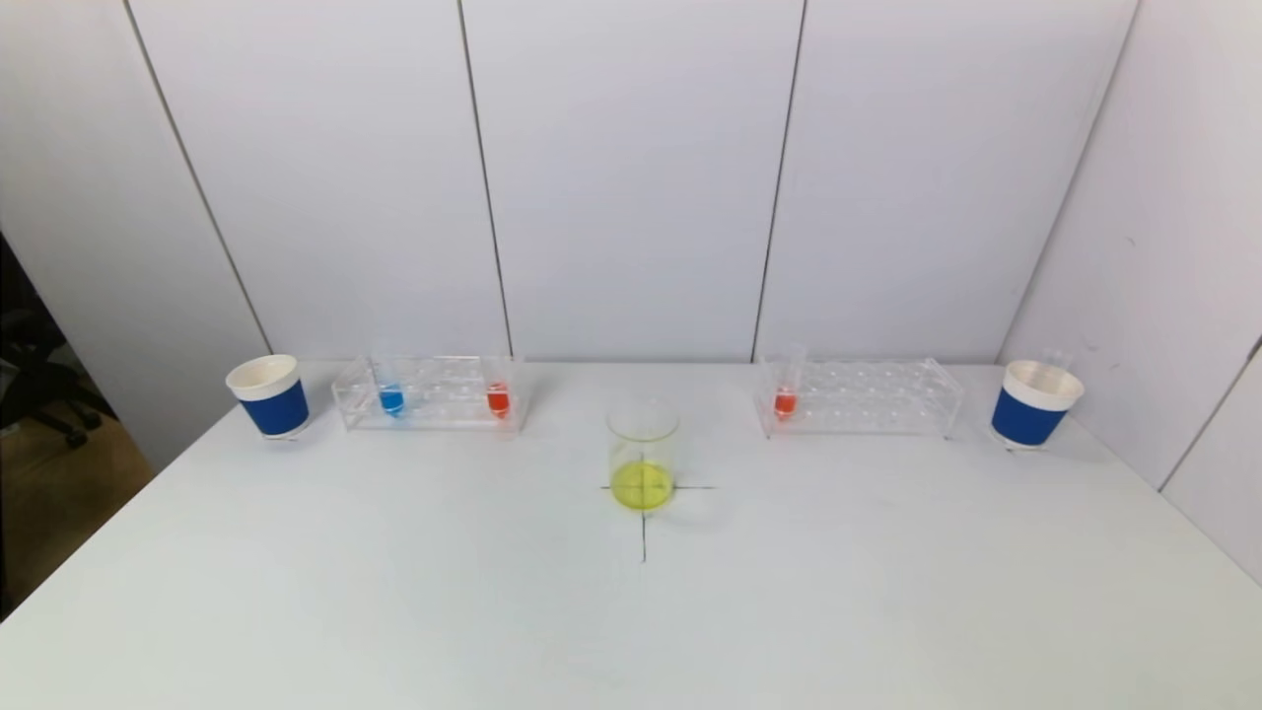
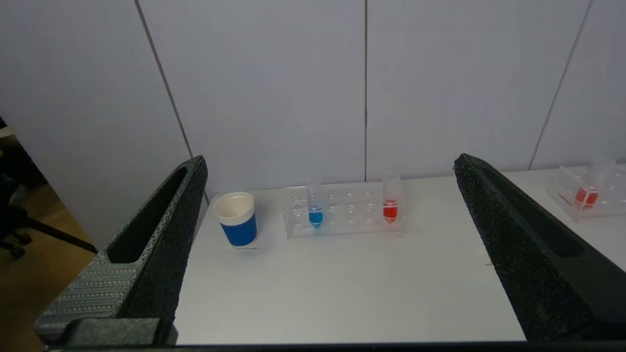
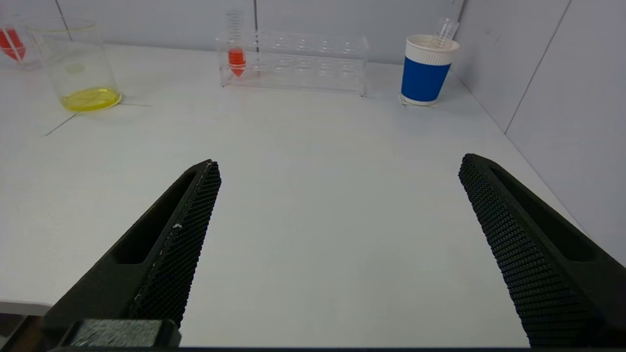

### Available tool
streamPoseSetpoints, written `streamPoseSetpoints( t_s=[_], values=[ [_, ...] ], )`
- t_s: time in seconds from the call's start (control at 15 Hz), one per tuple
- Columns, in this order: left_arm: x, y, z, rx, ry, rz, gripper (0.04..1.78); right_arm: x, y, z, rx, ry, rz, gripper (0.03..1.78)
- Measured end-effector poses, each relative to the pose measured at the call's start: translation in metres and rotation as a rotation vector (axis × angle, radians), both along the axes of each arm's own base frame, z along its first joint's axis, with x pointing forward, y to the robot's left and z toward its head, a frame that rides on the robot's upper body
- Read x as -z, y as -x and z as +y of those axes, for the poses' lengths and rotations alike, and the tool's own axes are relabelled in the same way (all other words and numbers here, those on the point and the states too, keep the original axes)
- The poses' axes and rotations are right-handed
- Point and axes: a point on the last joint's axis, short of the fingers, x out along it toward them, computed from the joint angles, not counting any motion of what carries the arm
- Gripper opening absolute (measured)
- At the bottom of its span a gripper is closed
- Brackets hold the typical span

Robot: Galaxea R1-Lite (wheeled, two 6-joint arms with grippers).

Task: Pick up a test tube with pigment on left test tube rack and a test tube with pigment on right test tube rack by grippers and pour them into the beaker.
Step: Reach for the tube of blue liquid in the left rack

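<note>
Legible text, labels, brands, numbers: none. The clear plastic test tube holding orange-red pigment [image 3: 236, 46] carries fine graduation marks, too small to read. The white table [image 1: 631, 611] bears a thin black cross mark [image 1: 644, 513], not lettering.

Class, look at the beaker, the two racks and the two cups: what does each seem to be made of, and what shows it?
Beaker: clear glass or plastic; the yellow liquid shows through its wall.
Left rack and right rack: clear, glossy, probably acrylic; the tubes' pigment shows through.
Left cup and right cup: likely paper, matte, white with a blue band.
</note>
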Motion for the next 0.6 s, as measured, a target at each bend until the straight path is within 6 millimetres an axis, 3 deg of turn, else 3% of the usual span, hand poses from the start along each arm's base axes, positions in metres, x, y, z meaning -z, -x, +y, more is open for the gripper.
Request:
streamPoseSetpoints(
  t_s=[0.6],
  values=[
    [0.012, -0.107, -0.001, 0.002, 0.019, 0.081, 1.76, 0.000, 0.000, 0.000, 0.000, 0.000, 0.000, 1.77]
  ],
)
